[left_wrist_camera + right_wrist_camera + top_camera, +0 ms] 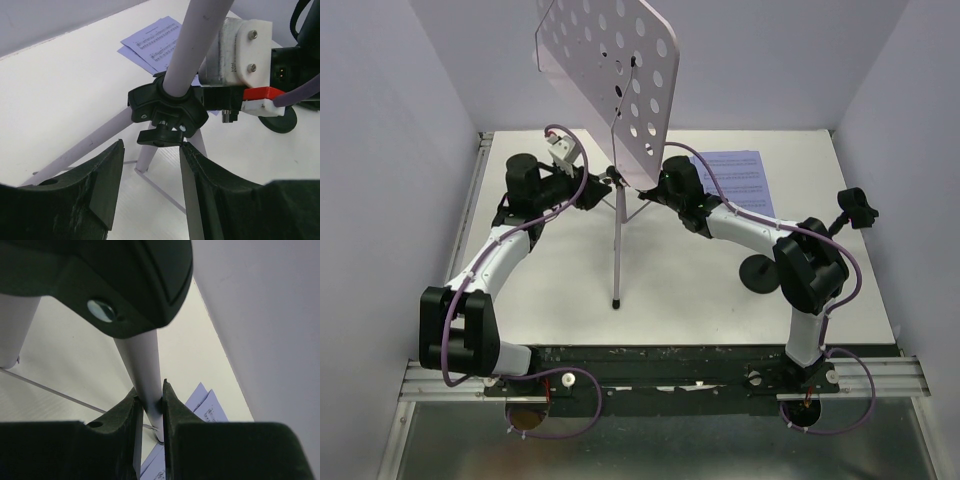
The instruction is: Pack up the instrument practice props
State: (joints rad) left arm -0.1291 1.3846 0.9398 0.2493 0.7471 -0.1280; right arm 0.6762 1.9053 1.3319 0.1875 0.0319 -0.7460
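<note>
The tripod stand stands mid-table, its silver pole [616, 240] carrying the lilac perforated plate [610, 60]. My left gripper [603, 183] is open; in the left wrist view its tips [151, 145] sit just below the black collar hub [167, 107] and its knob [160, 136]. My right gripper [658, 190] is shut on a tripod leg [149, 375] below the hub [125, 280]. Lilac-blue sheet-music pages [740, 178] lie at the back right. One black round-based clip holder [760, 272] stands by the right arm; another clip [855, 208] is at the far right. The teal microphone is out of view.
White walls close in the table on the left, back and right. The tripod's near leg ends at a black foot [616, 300] in the table's middle. The sheet music also shows behind the hub in the left wrist view [155, 42], with a round black base [280, 120] at right.
</note>
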